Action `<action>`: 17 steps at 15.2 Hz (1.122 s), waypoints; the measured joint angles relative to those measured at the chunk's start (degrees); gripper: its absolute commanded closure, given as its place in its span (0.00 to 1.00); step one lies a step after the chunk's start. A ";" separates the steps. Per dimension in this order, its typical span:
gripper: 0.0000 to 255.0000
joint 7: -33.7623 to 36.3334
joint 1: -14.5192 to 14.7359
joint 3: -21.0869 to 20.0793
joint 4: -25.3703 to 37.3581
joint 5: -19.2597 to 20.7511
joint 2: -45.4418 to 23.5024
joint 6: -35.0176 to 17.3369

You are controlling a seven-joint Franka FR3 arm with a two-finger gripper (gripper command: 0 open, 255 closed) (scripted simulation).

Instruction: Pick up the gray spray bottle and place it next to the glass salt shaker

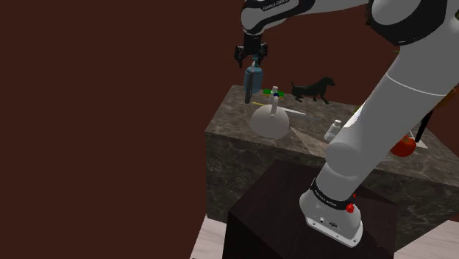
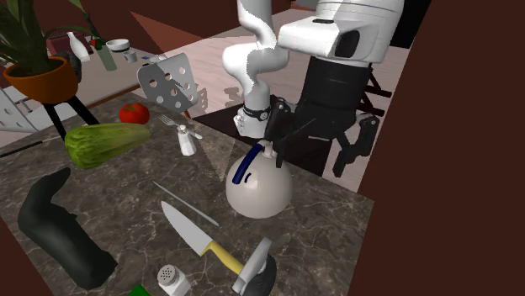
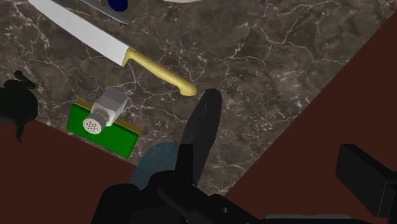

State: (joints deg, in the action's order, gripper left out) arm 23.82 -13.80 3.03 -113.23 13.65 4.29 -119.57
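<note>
Marble, dark and veined, made up the surface (image 1: pixel 250 158). In the shoulder view the gripper (image 1: pixel 251 57) hung over its far corner, beyond a white round flask (image 1: pixel 269 123). The spray bottle (image 1: pixel 254 76), grey-blue above and dark below, sat directly beneath the gripper with its top close under the fingertips. The jaws looked spread rather than pinched.

In the second exterior view the gripper (image 2: pixel 307 164) again showed its fingers wide apart with nothing between them. The spray bottle (image 2: pixel 257 267) was lower down, near the surface's edge. The salt shaker (image 2: pixel 172 280), pale with a perforated cap, stood just off to one side of the bottle. A knife (image 2: pixel 189 231) with a yellow handle lay just past them both.

Through the wrist view I looked straight down the gripper (image 3: pixel 235 191). One of its fingers (image 3: pixel 364 181) stood well out to the side, clear of everything. The spray bottle (image 3: pixel 194 143) rose up between the fingers, nearer the other one, and I could not see either finger pressing on it. The salt shaker (image 3: pixel 104 113) was a little beyond the bottle, against a green block (image 3: pixel 118 137), and the knife (image 3: pixel 95 38) lay farther off.

I took the gripper as open and not holding anything. I judged that the bottle sat where it did because that corner spot is beside the shaker, which is where the task wants it. I could not confirm that its base rested fully on the marble. The edge was close, so I would have lifted straight up without brushing its head.
</note>
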 measured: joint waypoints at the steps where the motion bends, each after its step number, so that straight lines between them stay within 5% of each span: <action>1: 0.00 0.63 -0.35 0.29 1.80 0.39 -1.79 -0.21; 8: 0.00 3.36 -3.22 3.20 11.89 2.16 -12.26 -2.51; 17: 0.00 4.01 -4.13 3.90 11.57 2.44 -16.44 -7.34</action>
State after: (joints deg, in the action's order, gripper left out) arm 27.82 -17.93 6.93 -101.66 16.09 -12.15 -126.91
